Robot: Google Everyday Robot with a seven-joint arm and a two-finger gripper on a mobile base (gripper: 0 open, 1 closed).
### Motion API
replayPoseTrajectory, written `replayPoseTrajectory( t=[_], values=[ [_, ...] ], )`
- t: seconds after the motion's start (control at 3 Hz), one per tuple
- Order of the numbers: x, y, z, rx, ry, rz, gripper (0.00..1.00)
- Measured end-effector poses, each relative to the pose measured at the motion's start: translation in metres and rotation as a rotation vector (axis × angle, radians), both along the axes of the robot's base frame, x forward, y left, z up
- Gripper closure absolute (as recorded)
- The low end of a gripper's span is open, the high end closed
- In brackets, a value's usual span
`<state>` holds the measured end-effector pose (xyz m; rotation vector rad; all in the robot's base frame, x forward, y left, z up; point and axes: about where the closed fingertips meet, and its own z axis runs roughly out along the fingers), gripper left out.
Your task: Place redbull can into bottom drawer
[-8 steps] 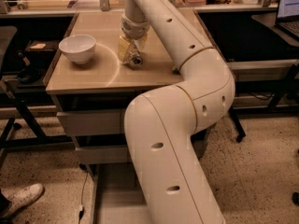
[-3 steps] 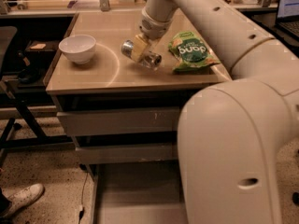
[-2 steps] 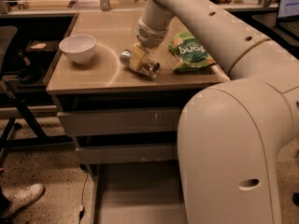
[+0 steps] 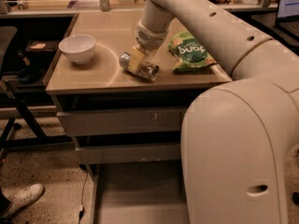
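can [image 4: 150, 71] 1 | bowl [image 4: 78, 48] 1 | bag [image 4: 190, 52] 1 | drawers [image 4: 131, 152] 3 | gripper [image 4: 138, 62] 1, on can

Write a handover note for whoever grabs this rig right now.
Gripper: shut on the can, which lies sideways in it over the front of the tabletop.
Bottom drawer: pulled open, nothing visible inside; the arm hides its right part.
Done: can grasped.
Left: carry it down past the table edge and release it in the drawer.

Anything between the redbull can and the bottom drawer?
The tabletop's front edge and the two upper drawers. The gripper is shut on the slim silver-and-blue redbull can near the tabletop's front edge; the grey metal bottom drawer stands pulled out below. The robot's arm hides the drawer's right part.
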<state>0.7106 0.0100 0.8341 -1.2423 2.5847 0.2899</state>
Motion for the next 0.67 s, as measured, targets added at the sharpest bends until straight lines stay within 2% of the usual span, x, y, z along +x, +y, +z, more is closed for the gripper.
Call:
replayPoseTrajectory(
  t=[0.33,0.67],
  values=[
    [-0.027,-0.010,0.013,0.033,-0.008,-0.093,1.00],
    [-0.070,-0.021,0.022,0.086,-0.001,-0.225,1.00]
  ],
)
